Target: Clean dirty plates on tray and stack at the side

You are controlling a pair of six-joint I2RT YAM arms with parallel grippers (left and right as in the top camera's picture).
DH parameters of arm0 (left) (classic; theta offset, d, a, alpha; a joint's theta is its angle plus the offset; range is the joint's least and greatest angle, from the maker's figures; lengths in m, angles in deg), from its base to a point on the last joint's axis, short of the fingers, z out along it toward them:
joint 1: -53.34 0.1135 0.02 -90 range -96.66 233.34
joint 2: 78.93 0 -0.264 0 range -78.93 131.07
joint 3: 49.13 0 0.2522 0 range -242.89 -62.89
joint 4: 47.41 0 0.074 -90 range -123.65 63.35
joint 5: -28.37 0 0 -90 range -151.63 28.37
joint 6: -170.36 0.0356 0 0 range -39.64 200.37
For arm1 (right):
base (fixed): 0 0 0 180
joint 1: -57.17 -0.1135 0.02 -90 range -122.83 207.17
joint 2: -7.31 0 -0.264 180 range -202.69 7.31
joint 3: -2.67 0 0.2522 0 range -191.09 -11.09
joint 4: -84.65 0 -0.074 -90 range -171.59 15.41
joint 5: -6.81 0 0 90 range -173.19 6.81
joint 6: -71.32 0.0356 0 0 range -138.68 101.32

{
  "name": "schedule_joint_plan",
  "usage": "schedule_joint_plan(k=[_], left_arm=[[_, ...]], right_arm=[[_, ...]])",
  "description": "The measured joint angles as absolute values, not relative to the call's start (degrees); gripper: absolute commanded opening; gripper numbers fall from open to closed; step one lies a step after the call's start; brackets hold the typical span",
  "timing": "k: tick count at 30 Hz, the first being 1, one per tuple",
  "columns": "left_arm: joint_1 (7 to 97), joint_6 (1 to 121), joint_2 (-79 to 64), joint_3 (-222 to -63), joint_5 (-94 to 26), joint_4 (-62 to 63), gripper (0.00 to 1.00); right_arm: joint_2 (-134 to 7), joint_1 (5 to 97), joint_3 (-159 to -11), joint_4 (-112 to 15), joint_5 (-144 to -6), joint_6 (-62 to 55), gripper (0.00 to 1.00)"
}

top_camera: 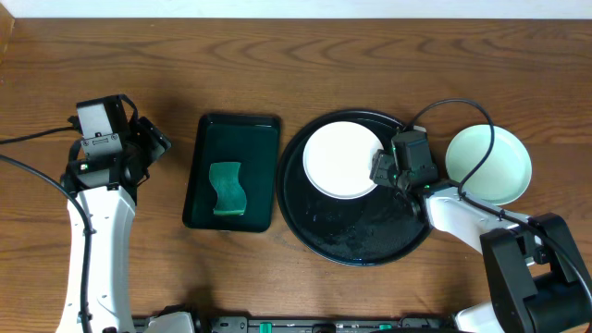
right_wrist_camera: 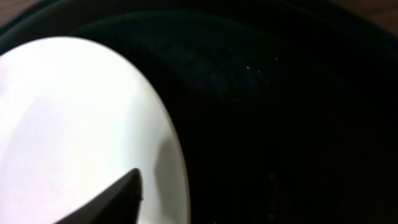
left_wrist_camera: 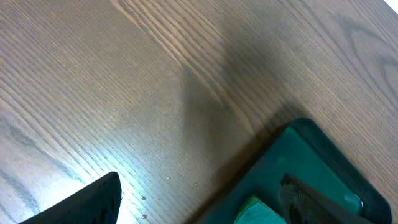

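A white plate (top_camera: 340, 159) lies in the upper left part of the round black tray (top_camera: 356, 242). My right gripper (top_camera: 381, 168) is at the plate's right edge. In the right wrist view one finger is over the white plate (right_wrist_camera: 74, 118) near its rim, and the other is lost against the black tray (right_wrist_camera: 280, 112). The right gripper (right_wrist_camera: 205, 214) looks open and empty. A pale mint-green plate (top_camera: 488, 165) sits on the table right of the tray; I cannot tell if another lies under it. My left gripper (top_camera: 153, 143) is open and empty, far to the left.
A rectangular dark green tray (top_camera: 231, 171) holding a green sponge (top_camera: 228, 189) lies left of the black tray. In the left wrist view my left gripper (left_wrist_camera: 199, 208) hovers over bare wood, with that tray's corner (left_wrist_camera: 311, 155) and the sponge's tip (left_wrist_camera: 258, 213) in view. Cables run over the right side.
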State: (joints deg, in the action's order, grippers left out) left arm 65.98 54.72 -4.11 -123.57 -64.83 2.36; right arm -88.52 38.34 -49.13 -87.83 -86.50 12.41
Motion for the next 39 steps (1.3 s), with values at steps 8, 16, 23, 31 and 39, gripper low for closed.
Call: schedule_joint_plan(k=[8, 16, 23, 31, 39], left_arm=[[65.98, 54.69, -4.09, -123.57, -64.83, 2.36, 0.81], [65.98, 54.69, -4.09, -123.57, -64.83, 2.36, 0.81], [65.98, 54.72, -4.09, -123.57, -64.83, 2.36, 0.81], [65.98, 54.72, -4.11, -123.57, -64.83, 2.36, 0.81], [65.98, 54.72, -4.09, -123.57, -64.83, 2.36, 0.81]], right_arm=[[-88.52, 38.08, -48.83, -87.8, -87.44, 12.52, 0.35], [-88.52, 35.18, -48.5, -88.61, -87.71, 12.56, 0.3], [-88.52, 34.04, -48.43, -87.72, -90.74, 12.54, 0.24], [-88.52, 33.75, -48.43, -87.24, -92.45, 12.56, 0.2], [-88.52, 33.75, -48.41, -87.17, -93.08, 12.54, 0.07]])
